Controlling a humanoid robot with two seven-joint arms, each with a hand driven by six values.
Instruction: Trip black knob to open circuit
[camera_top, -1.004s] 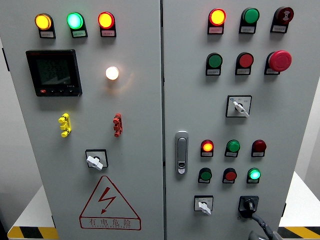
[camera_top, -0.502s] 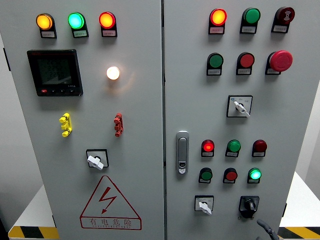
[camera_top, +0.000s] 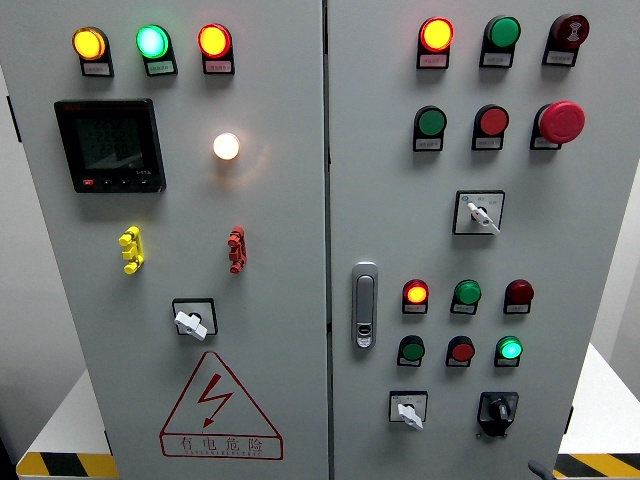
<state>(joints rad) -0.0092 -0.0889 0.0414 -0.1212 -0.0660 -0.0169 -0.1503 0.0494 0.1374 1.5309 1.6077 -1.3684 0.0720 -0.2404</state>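
Observation:
The black knob (camera_top: 497, 410) sits at the lower right of the grey cabinet's right door (camera_top: 400, 200), on a black square plate. Its handle stands roughly upright with a white mark near the middle. Nothing touches it. Only a small grey tip of my right hand (camera_top: 539, 469) shows at the bottom edge, below and to the right of the knob. Too little of it is visible to tell its pose. My left hand is out of view.
A white selector switch (camera_top: 407, 411) sits left of the knob. Red and green lamps and buttons (camera_top: 460, 349) are above it, with a red emergency button (camera_top: 560, 121) at the top right. A door handle (camera_top: 364, 305) is near the seam. The left door (camera_top: 250, 200) carries a meter, lamps and a warning triangle.
My right hand has dropped from just below the black knob to the bottom edge, almost out of view. The knob now stands uncovered.

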